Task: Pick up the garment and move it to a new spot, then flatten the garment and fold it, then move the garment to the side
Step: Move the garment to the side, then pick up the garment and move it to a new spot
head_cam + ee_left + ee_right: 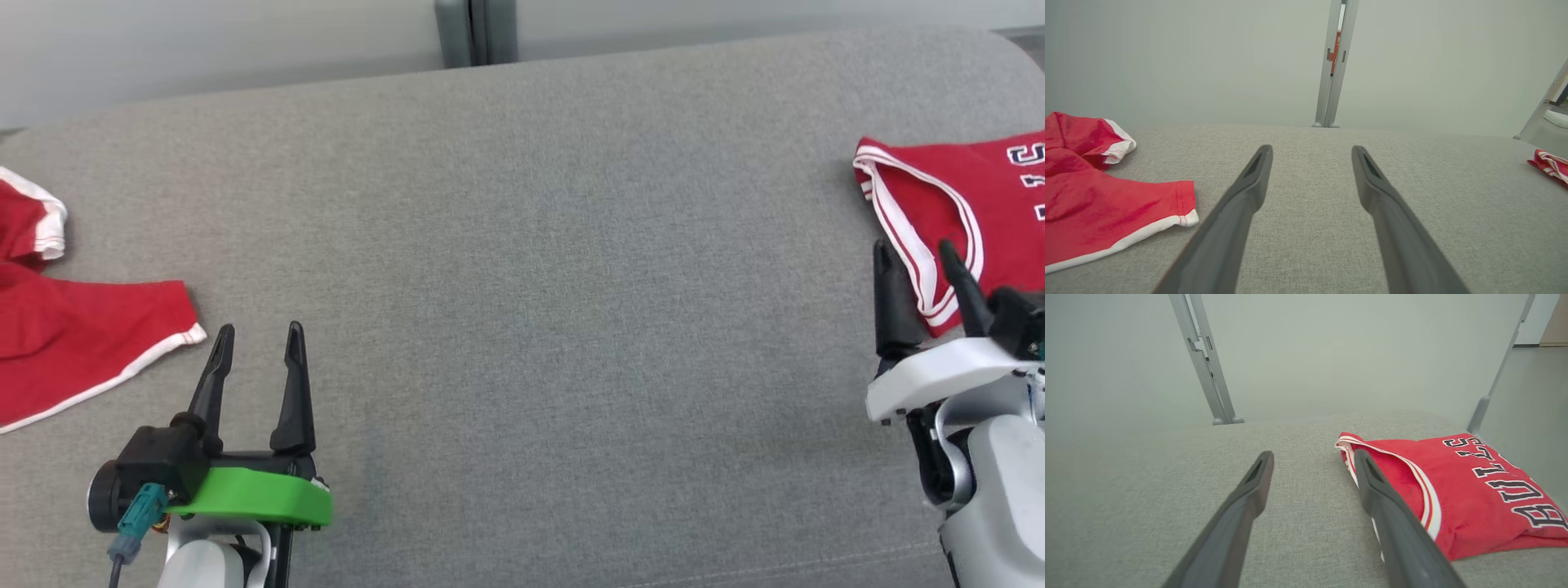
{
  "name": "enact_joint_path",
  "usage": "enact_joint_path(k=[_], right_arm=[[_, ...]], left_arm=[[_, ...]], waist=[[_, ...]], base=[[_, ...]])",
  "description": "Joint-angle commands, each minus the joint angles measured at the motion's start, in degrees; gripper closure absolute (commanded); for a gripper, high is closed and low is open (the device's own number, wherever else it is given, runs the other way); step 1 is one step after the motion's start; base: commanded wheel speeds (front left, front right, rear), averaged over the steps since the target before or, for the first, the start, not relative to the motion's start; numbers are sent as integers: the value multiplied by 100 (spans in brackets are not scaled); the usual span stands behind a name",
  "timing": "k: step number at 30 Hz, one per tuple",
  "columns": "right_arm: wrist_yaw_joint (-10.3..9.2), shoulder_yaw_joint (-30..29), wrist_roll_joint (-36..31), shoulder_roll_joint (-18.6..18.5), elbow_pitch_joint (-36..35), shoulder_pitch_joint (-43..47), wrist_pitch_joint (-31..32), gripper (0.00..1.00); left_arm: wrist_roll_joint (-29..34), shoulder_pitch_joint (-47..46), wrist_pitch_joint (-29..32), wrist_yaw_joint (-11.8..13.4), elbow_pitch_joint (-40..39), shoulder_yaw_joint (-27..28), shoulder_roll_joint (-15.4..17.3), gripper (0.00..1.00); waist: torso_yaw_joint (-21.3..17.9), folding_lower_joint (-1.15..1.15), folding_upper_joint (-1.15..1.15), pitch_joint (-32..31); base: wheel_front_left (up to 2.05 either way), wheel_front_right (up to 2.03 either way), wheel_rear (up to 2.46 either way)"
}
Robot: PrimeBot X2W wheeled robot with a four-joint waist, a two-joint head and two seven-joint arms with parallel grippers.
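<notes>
The folded red jersey (1474, 490) lies at the right of the right wrist view, on the grey cloth surface (1147, 490); black letters edged in white spell "BULLS" along its far side, running slantwise toward the lower right corner, where the "B" is partly cut by the frame edge. In the head view the same jersey (980, 196) sits at the right edge, flat on the surface (522, 286); there only an "S" and scraps of two more letters can be read, the rest being cut off. Its white-and-red striped edging curves along the near fold; in the left wrist view just a striped corner (1549, 165) shows at the far right.

The right gripper (914, 249) stands with its fingers spread apart, gripping nothing; one finger overlaps the jersey's striped edge, and whether it touches the cloth cannot be told. In its own view the gripper (1313, 455) shows grey cloth between the fingers.

The left gripper (260, 329), at the lower left, is likewise spread wide and holds nothing; in its wrist view (1311, 151) bare grey cloth lies between the fingers. Near it, apart, lies a rumpled red garment with white trim (73, 343), cut off by the left edge (1094, 204); no writing shows on it.

A grey metal post (1333, 65) rises behind the surface; something orange-red in its slot is too small to read.
</notes>
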Motion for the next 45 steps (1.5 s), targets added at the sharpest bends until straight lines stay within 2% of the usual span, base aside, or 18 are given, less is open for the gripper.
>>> enact_joint_path(k=[1, 5, 19, 37, 45], right_arm=[[-7, 39, 76, -25, -75, 128, 38, 0], [-7, 81, 248, 186, -185, 355, 12, 0], [-5, 78, 61, 673, -227, 830, -129, 0], [-5, 222, -168, 794, -322, 915, -29, 0], [-5, 193, -203, 791, -374, 951, -13, 0]], left_arm=[[6, 98, -1, -14, 68, 6, 13, 0], [-16, 161, 0, -14, 282, 10, 7, 0], [-185, 118, 0, -14, 577, 94, -16, 0], [-317, 82, 0, -14, 681, 15, -25, 0], [-454, 14, 0, -1, 664, 96, -22, 0]], waist=[[375, 0, 0, -558], [401, 0, 0, -730], [329, 0, 0, -868], [262, 0, 0, -827], [580, 0, 0, -757]], base=[[0, 0, 0], [0, 0, 0], [0, 0, 0], [0, 0, 0], [0, 0, 0]])
